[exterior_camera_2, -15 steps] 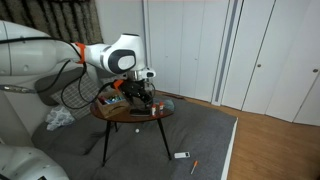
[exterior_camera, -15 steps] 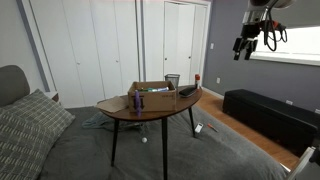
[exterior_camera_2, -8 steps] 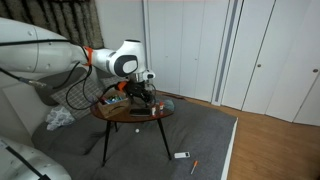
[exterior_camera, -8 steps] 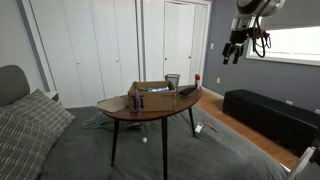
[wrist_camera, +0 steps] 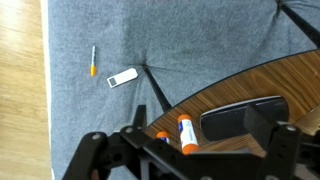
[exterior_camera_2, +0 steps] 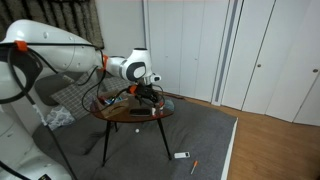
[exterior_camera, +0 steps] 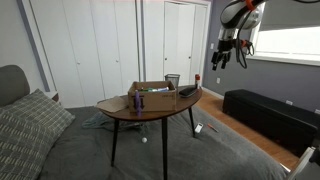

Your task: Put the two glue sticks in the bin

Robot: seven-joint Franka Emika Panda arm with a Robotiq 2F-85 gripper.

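Two glue sticks with orange ends stand near the edge of the round wooden table. One glue stick shows in full. The second glue stick is partly hidden behind my gripper's frame. My gripper is open and empty, high above them. In an exterior view it hangs up and to the right of the table; in an exterior view it hovers over the table top. The small dark mesh bin stands behind the cardboard box. The bin is out of the wrist view.
A brown cardboard box sits mid-table. A flat black object lies next to the glue sticks. A white device and an orange pen lie on the grey carpet. A black bench stands at the right.
My gripper has moved left and down toward the table from high up near the window. The things on the table have not moved.
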